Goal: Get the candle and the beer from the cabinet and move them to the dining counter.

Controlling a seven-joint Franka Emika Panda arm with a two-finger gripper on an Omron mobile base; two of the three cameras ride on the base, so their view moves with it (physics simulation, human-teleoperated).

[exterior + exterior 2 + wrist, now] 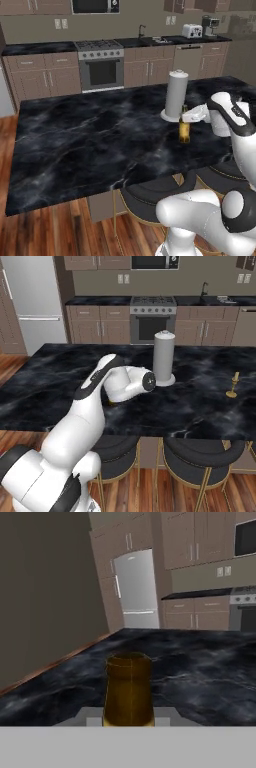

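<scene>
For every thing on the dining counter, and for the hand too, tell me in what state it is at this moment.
beer: upright on the dining counter, neck held by the hand.
hand: shut on the beer.
candle: upright on the counter, apart from the other things, free.
paper-towel roll: upright on its base, untouched.

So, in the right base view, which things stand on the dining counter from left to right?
Beer, mostly hidden behind the arm → paper-towel roll → candle, all on the dining counter.
</scene>
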